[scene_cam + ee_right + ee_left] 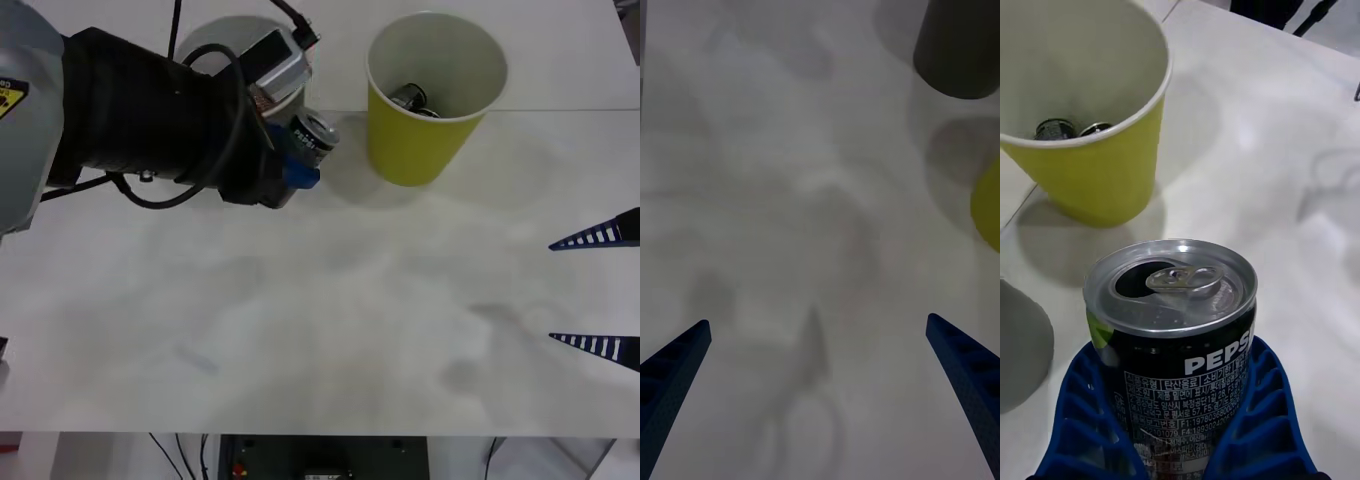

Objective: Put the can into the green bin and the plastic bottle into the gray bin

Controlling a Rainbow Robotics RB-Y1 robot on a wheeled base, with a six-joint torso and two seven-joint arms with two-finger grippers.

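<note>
Two bins are standing at the far side of the white table, and the left arm is reaching toward them. Farthest left, the gray bin is showing partly behind that arm — only its white rim and inside are visible in the front view. Just in front of it, the left gripper is clenching the can, its blue ribbed fingers wrapping both sides of the black body. In the left wrist view the can is sitting upright in the grasp, its silver top opened with the pull-tab lying flat, a patch of green showing on one side. The can is being held between the two bins, near the green bin but apart from it. That bin is standing upright to the right, with other cans lying at its bottom. Farther right, near the table's edge, the right gripper is hovering idle — its two blue fingers are spread wide, holding nothing.
</note>
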